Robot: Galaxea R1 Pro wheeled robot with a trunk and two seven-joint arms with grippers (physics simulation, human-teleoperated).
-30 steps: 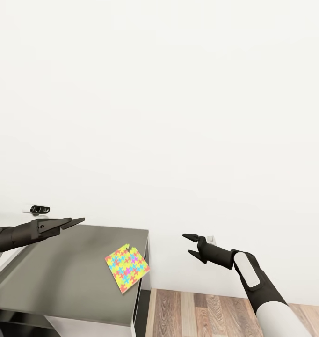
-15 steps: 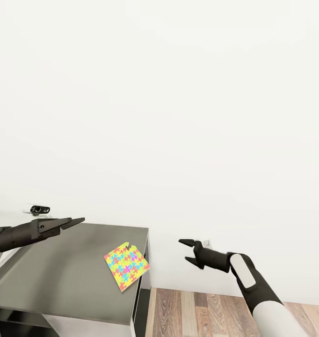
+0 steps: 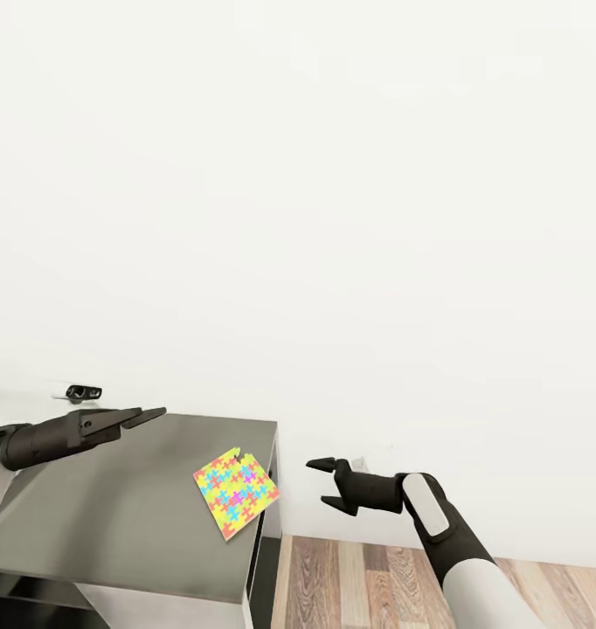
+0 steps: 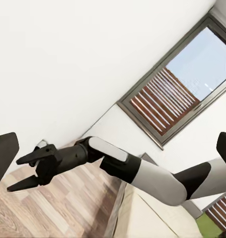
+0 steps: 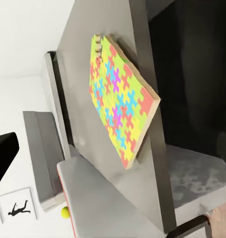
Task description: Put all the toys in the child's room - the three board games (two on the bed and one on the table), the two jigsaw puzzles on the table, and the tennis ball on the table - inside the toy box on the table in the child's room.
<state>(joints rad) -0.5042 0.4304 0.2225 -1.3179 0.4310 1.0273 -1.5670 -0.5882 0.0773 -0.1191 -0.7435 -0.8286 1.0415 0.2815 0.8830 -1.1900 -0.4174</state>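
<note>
One jigsaw puzzle lies flat on the dark-grey wing of the table, close to its right edge. My right gripper is open and hovers off that edge, a short way right of the puzzle and pointing at it. The right wrist view has the puzzle close ahead. Farther off in that view are the small tennis ball and a light-grey bin-like shape that may be the toy box. My left gripper is open above the table's back left. The board games are out of view.
A small black-and-white device sits on my left wrist. A white wall runs behind the table, with wood-plank floor to the right of the desk. The left wrist view has my right gripper, a window and a bed corner.
My right gripper has moved left and slightly down, closer to the table edge and the puzzle. The left gripper has hardly shifted. The puzzle has not moved.
</note>
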